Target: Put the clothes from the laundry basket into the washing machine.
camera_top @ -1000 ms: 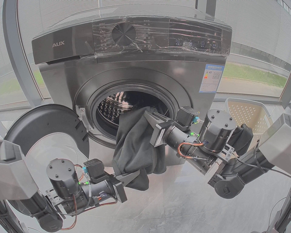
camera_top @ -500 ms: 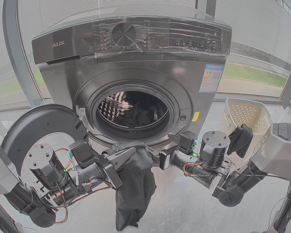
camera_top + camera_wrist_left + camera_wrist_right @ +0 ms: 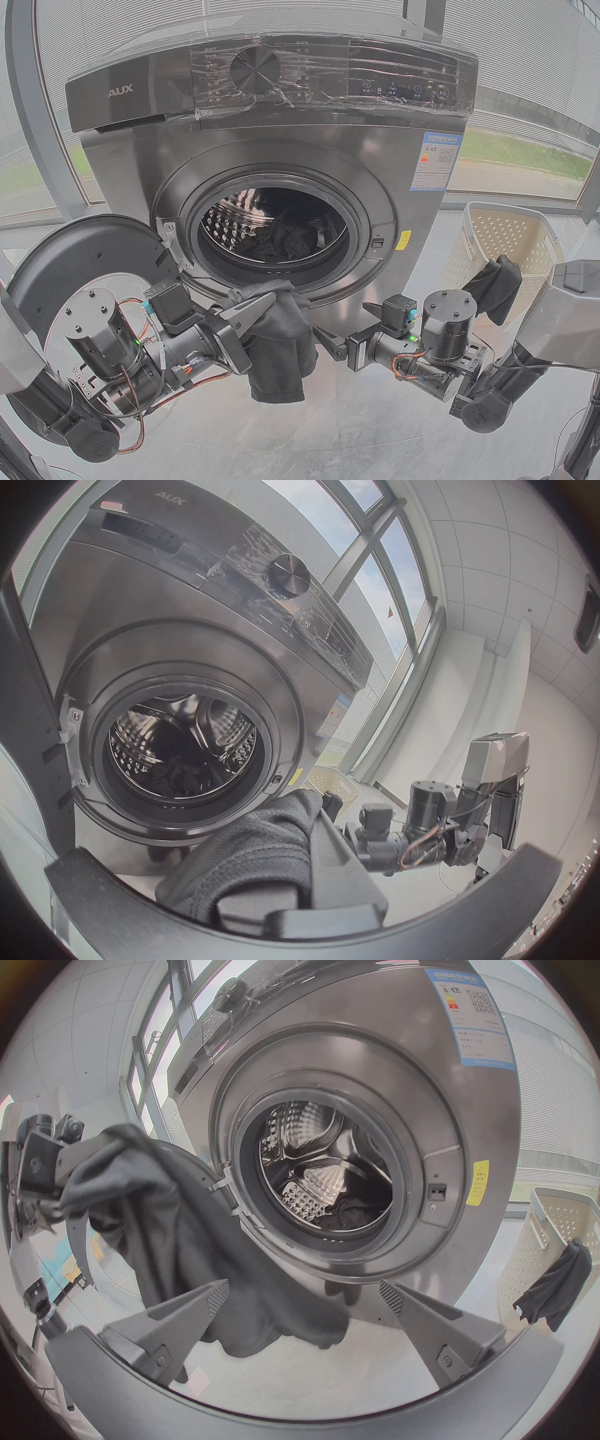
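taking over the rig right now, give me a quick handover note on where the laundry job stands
Left gripper: shut on a dark grey cloth garment, hanging before the silver washing machine, below its opening.
Right gripper: open, empty, beside that garment.
Done: dark clothes lie in the steel drum.
To do: load the held garment, then the black garment draped over the white perforated laundry basket's rim.

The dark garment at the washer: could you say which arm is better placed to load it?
Probably left: the left gripper is shut on the garment just below the drum opening, while the right gripper is open and empty.
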